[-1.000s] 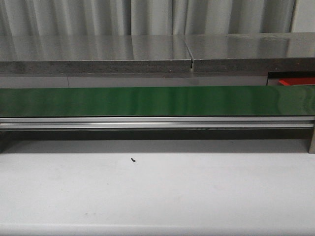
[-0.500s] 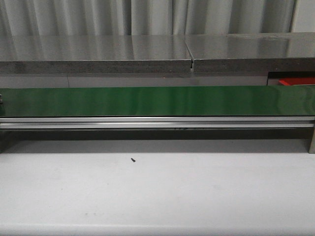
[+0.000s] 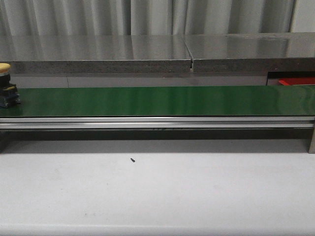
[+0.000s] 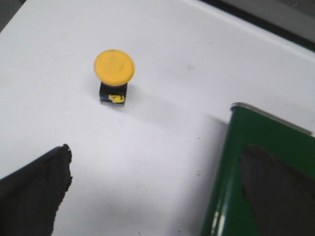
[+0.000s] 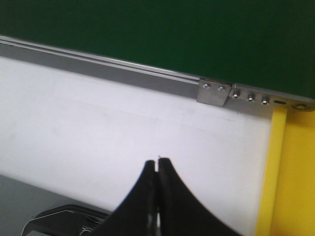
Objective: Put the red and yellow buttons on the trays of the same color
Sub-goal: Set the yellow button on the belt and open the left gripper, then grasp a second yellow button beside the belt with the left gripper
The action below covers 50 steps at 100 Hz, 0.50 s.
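Only the front view shows a yellow button [image 3: 5, 68] at the far left end of the long green belt [image 3: 157, 101]. Up close, the left wrist view shows another yellow button [image 4: 114, 68] standing on the white table [image 4: 162, 142], with the left gripper [image 4: 162, 196] wide open. Meanwhile the right wrist view shows the right gripper [image 5: 158, 164] pinched closed on nothing, near a yellow tray [image 5: 295, 172].

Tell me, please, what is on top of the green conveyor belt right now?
Only one yellow button on a dark base shows, at the far left end of the green conveyor belt. The rest of the visible belt is bare; whatever lies beyond the picture's edges cannot be seen.
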Each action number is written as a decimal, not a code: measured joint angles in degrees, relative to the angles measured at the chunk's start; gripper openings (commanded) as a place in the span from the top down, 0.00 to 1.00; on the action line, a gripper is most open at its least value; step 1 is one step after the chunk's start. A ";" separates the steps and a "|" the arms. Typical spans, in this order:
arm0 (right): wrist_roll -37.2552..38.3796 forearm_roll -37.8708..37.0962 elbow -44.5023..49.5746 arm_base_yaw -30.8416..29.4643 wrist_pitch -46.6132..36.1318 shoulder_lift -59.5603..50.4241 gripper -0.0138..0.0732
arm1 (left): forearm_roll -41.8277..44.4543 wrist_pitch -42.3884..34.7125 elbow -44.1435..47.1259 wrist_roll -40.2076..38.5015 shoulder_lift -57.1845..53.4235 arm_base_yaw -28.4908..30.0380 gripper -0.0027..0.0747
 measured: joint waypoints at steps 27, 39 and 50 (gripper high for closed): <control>0.00 0.00 0.00 0.00 0.00 0.00 0.92 | 0.00 -4.15 -2.63 0.00 7.61 0.15 0.11; 0.00 0.00 0.00 0.00 0.00 0.00 0.92 | 0.00 -4.64 -6.93 0.00 11.54 0.15 0.11; 0.00 0.00 0.00 0.00 0.00 0.00 0.92 | 0.00 -4.92 -11.31 0.00 15.28 0.15 0.11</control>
